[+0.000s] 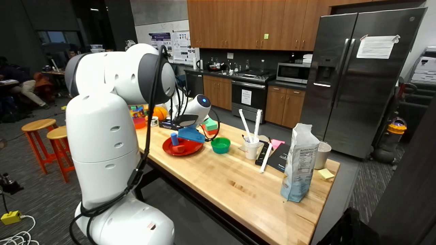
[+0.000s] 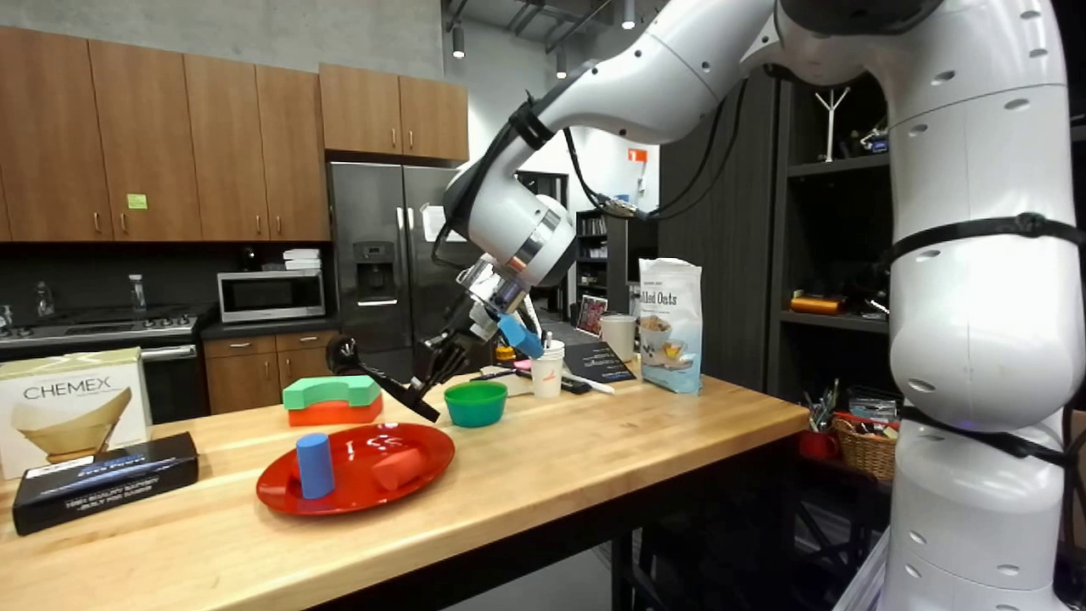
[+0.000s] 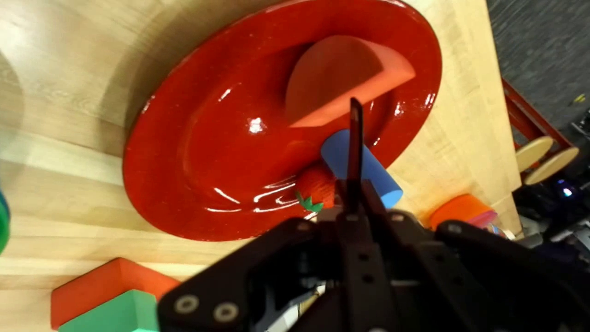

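The hand (image 3: 355, 110) hangs tilted above the worktop (image 2: 611, 450), its fingers pressed together; in an exterior view the tips are near the rim of a red plate (image 2: 352, 475). The plate lies close to the worktop's long edge on the robot's side. On it a blue cylinder (image 2: 315, 467) stands upright, with a red half-round block (image 2: 398, 469) lying near it, a gap between them. The wrist view also shows a strawberry (image 3: 315, 184) with green leaves just beside the cylinder.

Farther in from that edge stands a green bowl (image 2: 475, 407). Toward the far long edge, a green block (image 2: 331, 391) rests on a red block (image 2: 339, 413). An oats bag (image 2: 670, 327) stands upright near a short end; a paper cup (image 2: 548, 373) with two white sticks (image 1: 257, 126) stands between bowl and bag. Toward the opposite end, a black box (image 2: 110, 484) lies beside a Chemex box (image 2: 72, 407).
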Robot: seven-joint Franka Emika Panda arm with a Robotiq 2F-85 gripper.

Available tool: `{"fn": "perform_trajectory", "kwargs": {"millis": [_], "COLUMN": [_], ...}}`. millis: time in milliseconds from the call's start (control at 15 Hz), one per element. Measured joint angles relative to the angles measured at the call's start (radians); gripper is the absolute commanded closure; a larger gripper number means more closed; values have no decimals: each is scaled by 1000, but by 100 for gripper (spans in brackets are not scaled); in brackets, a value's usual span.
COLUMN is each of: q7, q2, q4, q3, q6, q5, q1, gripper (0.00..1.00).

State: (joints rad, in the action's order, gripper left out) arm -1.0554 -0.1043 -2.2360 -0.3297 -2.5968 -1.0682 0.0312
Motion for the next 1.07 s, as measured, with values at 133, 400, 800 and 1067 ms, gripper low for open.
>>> {"fn": "perform_trajectory", "kwargs": {"millis": [133, 400, 800, 1067], "q7": [-21, -12, 33, 154], "q2": [2, 2, 18, 78], "q4": [-4, -37, -127, -179], "q3": [30, 83, 128, 134], "q6": [41, 65, 43, 34], "q5": [-62, -78, 261, 609], "q1": [14, 35, 65, 67], "gripper": [99, 99, 99, 99]}}
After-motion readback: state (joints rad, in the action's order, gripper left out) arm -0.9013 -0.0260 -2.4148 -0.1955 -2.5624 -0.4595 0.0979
